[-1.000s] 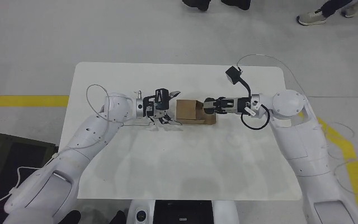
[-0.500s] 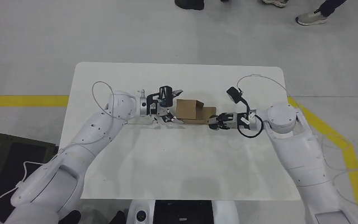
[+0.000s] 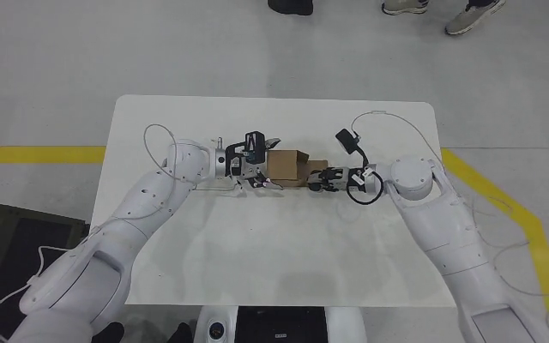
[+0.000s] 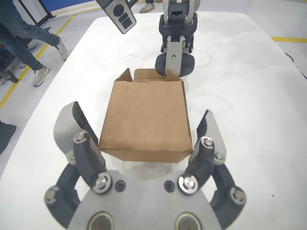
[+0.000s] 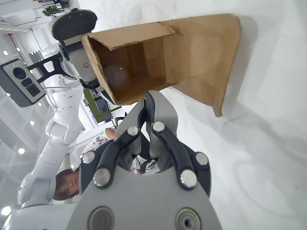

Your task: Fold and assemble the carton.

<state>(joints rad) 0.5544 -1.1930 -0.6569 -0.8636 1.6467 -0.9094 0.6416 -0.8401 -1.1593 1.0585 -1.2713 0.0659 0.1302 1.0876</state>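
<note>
A brown carton [image 3: 287, 165] lies on its side mid-table, between the two grippers. Its closed end sits between the spread fingers of my left gripper [image 3: 272, 164], seen close in the left wrist view, where the left gripper [image 4: 141, 124] is open and straddles the carton [image 4: 146, 111]. The carton's other end is open, with one large flap [image 5: 203, 56] spread on the table. My right gripper [image 5: 145, 99] is shut, its tips against the rim of that open end. From the left wrist view the right gripper [image 4: 176, 66] touches the far flaps.
The white table [image 3: 257, 249] has bare room in front of and behind the carton. The right arm's wrist camera [image 3: 346, 140] sticks up just behind the carton, with a loose cable [image 3: 403, 120] arching toward the table's far right corner.
The right gripper dropped toward the table's front and away from the carton, then came back to its open end. The carton slid slightly toward the left gripper, which now straddles it.
</note>
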